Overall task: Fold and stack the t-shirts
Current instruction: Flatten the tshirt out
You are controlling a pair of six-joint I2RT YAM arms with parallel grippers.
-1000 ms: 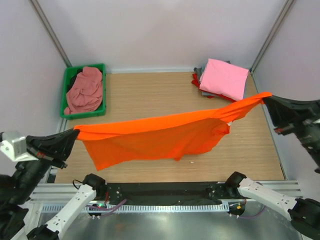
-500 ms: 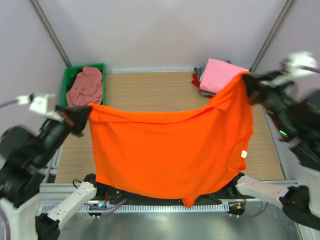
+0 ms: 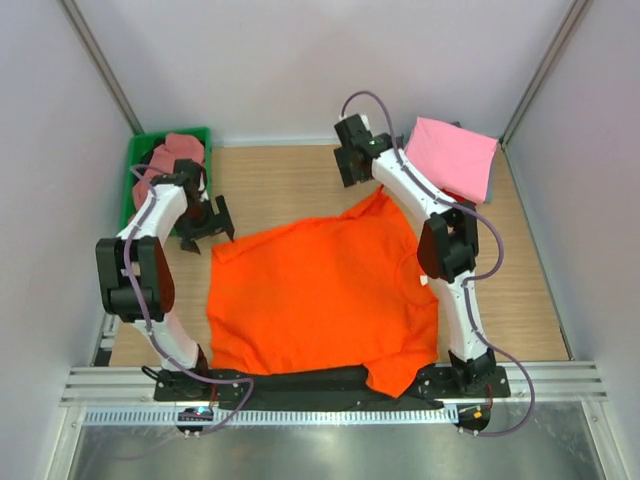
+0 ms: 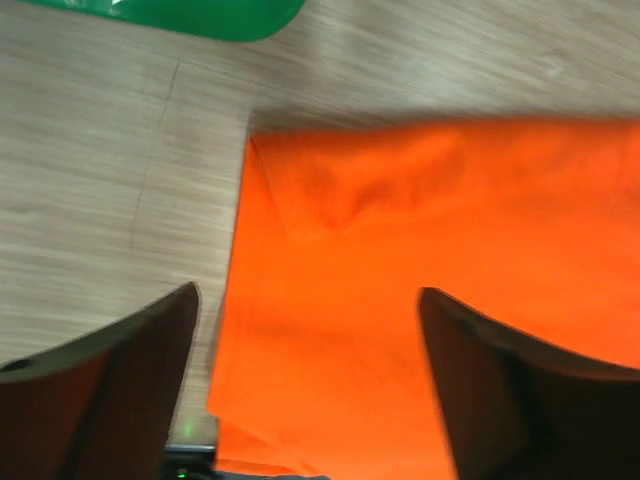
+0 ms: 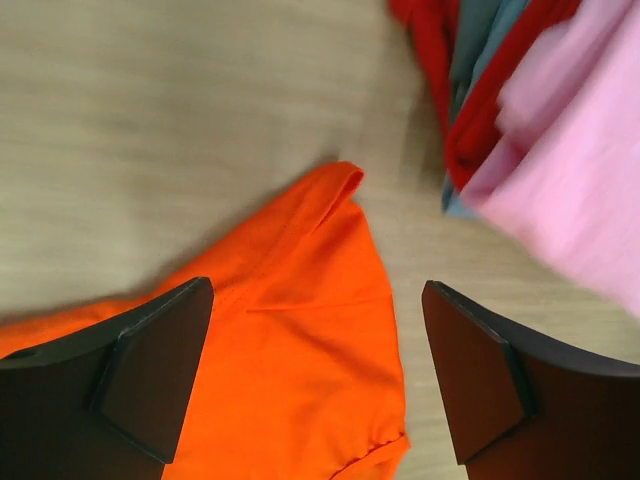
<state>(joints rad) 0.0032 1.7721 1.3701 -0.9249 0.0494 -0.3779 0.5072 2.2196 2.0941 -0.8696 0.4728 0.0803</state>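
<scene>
Looking across the bench (image 3: 300,180), I can see what has just changed. The orange t-shirt (image 3: 320,300) no longer hangs stretched in the air between my two arms. It now lies spread flat on the wood, roughly central, with its near hem spilling a little over the front edge onto the black rail (image 3: 300,380). The cloth looks fairly smooth, though the far edge runs at a slant and one corner near the right arm rises to a point.

The folded stack (image 3: 450,160) sits in the far right corner with a pink t-shirt on top, just beside that raised corner but not touching it. The green bin (image 3: 130,190) at far left holds a crumpled dusty-pink t-shirt (image 3: 180,148).

Both arms have let go. The left end effector (image 3: 208,238) hangs over the shirt's far left corner with its fingers wide apart and nothing between them. The left wrist view shows only cloth, bare wood and the edge of the green bin below. The right end effector (image 3: 357,180) hangs over the far right corner, also spread and holding nothing, and its wrist view shows the orange tip lying free on the wood.

I judge the lay-out step done, so folding can begin. I would first check that overhanging hem, since it could drag the shirt askew on the first fold.
</scene>
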